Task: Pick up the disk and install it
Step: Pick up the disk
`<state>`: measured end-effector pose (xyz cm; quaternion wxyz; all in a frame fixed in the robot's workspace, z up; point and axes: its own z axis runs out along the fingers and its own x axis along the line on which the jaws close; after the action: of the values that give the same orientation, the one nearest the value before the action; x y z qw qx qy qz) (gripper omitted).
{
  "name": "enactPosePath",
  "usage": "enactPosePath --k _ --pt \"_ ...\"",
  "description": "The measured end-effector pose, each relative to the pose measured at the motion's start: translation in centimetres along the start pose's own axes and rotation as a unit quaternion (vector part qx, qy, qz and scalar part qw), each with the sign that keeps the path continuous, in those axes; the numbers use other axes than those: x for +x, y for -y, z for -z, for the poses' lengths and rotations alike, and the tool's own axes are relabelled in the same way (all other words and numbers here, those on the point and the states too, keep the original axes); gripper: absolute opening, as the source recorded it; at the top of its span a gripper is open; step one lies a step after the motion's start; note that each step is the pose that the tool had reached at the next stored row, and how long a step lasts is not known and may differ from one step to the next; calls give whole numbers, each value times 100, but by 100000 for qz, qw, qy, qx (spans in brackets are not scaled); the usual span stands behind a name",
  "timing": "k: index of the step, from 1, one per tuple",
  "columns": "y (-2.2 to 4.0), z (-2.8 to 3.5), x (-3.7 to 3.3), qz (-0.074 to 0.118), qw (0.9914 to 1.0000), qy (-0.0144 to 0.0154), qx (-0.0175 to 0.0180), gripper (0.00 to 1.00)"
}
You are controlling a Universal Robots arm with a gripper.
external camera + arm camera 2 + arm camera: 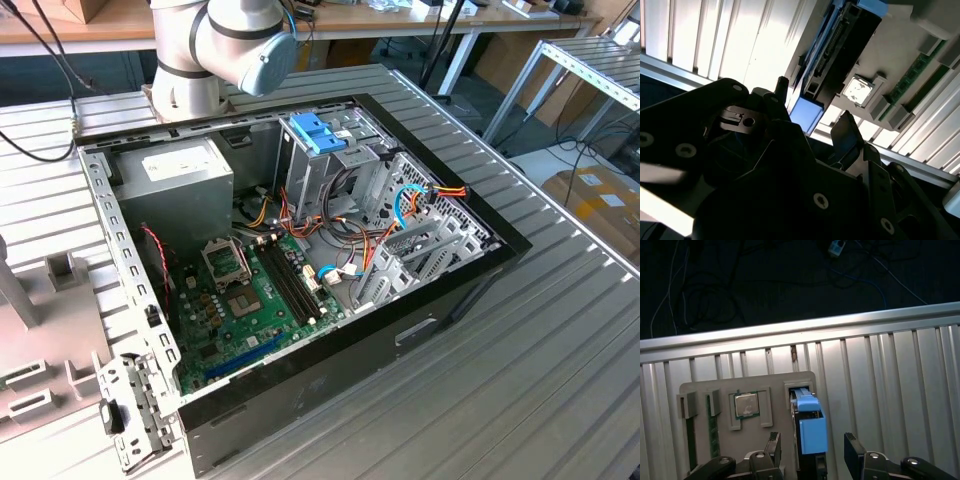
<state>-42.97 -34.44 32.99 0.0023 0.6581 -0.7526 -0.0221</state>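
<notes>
On a pale grey moulded fixture plate (747, 382), lying on the ribbed aluminium table (890, 380), the disk (810, 425) stands on edge in a narrow slot. It is a flat, rectangular, dark grey hard drive in a light blue plastic carrier frame. Set into the plate's own recesses beside it are a square, silvery metal-capped processor chip (746, 405) and thin green memory sticks (713, 432). The matte black gripper (812, 446) sits at the disk, its two blocky fingers (772, 444) spread to either side of the blue frame, with a gap showing on each side. In the exterior view, an open black computer case (330, 390) with a green motherboard (250, 310) and a bare metal drive cage (320, 170) rests on the ribbed table.
</notes>
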Motion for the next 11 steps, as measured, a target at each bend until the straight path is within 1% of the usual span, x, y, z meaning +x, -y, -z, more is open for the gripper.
enactPosePath --k 11 --pt "2 -63 1 -1 100000 1 2 62"
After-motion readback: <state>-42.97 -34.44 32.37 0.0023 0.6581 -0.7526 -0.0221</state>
